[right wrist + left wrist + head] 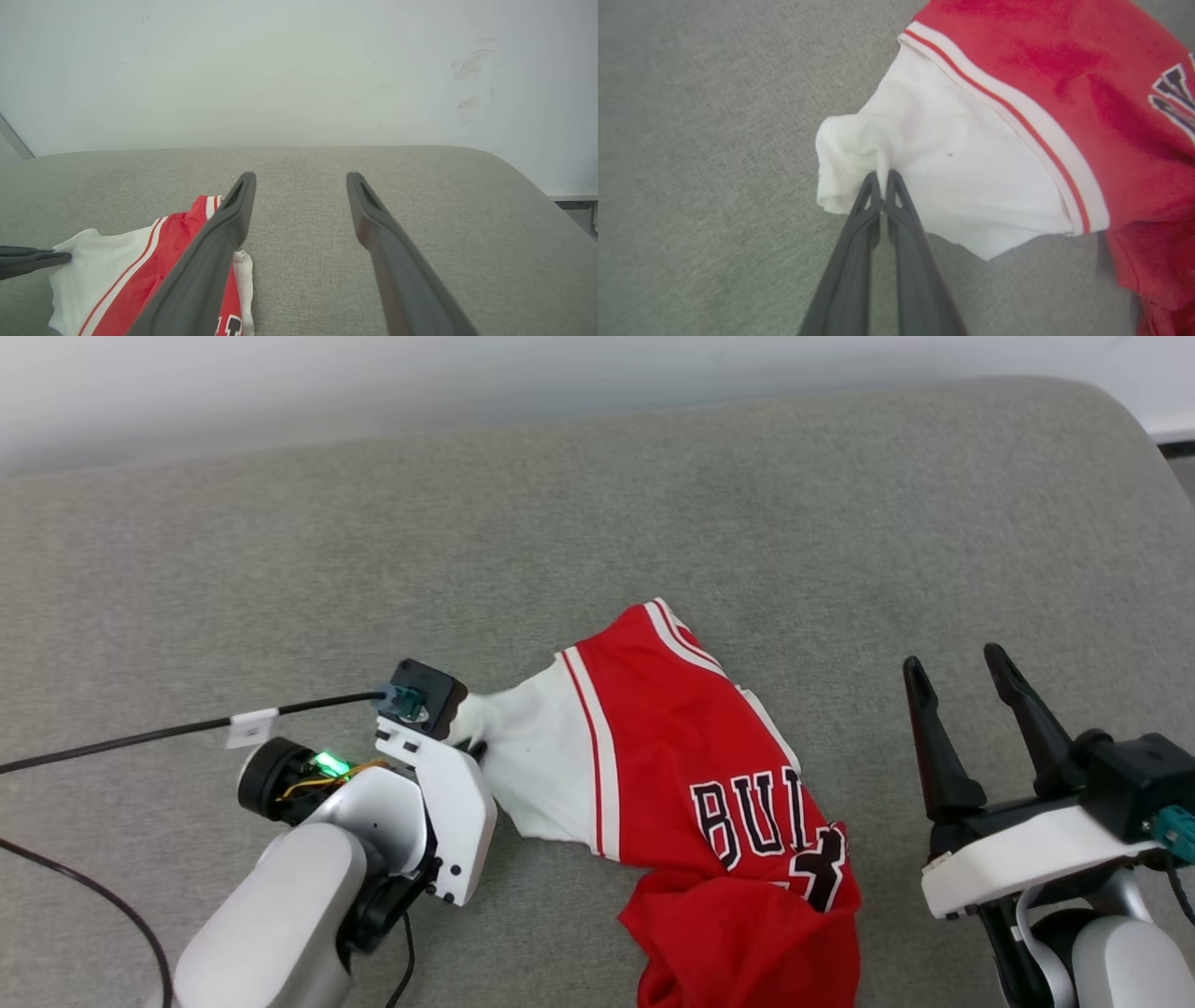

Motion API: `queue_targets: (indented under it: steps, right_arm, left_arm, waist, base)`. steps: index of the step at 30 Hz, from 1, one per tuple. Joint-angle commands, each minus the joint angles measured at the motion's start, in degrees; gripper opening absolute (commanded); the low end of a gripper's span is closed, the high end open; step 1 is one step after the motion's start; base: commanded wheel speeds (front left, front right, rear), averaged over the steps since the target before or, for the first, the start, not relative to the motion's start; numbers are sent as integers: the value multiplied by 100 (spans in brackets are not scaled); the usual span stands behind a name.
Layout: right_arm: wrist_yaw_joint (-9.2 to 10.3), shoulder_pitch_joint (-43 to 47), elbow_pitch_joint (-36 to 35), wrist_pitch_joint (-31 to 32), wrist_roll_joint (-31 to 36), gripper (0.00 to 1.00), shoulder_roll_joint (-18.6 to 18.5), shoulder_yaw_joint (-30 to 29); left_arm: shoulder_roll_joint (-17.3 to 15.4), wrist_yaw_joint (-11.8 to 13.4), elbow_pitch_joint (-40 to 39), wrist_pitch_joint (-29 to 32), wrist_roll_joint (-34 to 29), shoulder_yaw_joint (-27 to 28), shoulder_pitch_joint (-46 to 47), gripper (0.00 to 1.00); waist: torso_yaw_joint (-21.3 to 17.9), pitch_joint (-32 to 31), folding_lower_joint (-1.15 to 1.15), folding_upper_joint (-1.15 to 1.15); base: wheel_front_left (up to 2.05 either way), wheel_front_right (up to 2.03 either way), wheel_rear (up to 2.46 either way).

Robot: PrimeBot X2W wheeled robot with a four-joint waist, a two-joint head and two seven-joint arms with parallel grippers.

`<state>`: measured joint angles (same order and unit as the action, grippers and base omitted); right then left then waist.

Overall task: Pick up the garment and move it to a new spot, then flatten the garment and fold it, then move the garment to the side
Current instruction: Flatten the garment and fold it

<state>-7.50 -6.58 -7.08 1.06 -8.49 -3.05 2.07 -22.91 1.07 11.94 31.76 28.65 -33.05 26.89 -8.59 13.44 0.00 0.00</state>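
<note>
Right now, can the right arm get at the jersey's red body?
Probably yes. The right gripper stands open beside the garment, with only bare grey cushion between them. The left gripper is shut on the white sleeve at the far side, out of the way.

Red garment (653, 709), white sleeve (532, 775), red-white striped trim (597, 756), black white-outlined letters (747, 817), plain grey cushion (560, 523)

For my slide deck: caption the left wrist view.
Left claw pinching the garment by its white sleeve, grey cushion beneath.
</note>
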Motion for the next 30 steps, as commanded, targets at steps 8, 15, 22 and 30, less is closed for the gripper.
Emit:
queue_targets:
  steps: [8, 15, 22, 30]
  right_arm:
    - [2, 238, -64, 182, 31, 100, 24, -359]
    - [2, 359, -184, 328, 32, 100, 23, -439]
    - [2, 456, -195, 392, -32, 100, 24, -425]
    - [2, 643, -104, 500, -87, 100, 24, -463]
  left_arm:
    - [-457, 737, -1226, -486, 4, 482, -1130, 0]
    - [-626, 1193, -1232, -500, 412, 852, -2198, 0]
    - [-297, 1231, -952, -741, 620, 858, -2372, 100]
    - [-6, 1517, -1203, -2031, 265, 1134, -2232, 100]
  waist:
    - [536, -358, 0, 0]
    - [749, -449, 0, 0]
    - [772, -580, 0, 0]
    - [767, -934, 0, 0]
  base:
    - [0, 0, 0]
    - [0, 0, 0]
    - [0, 0, 0]
    - [0, 0, 0]
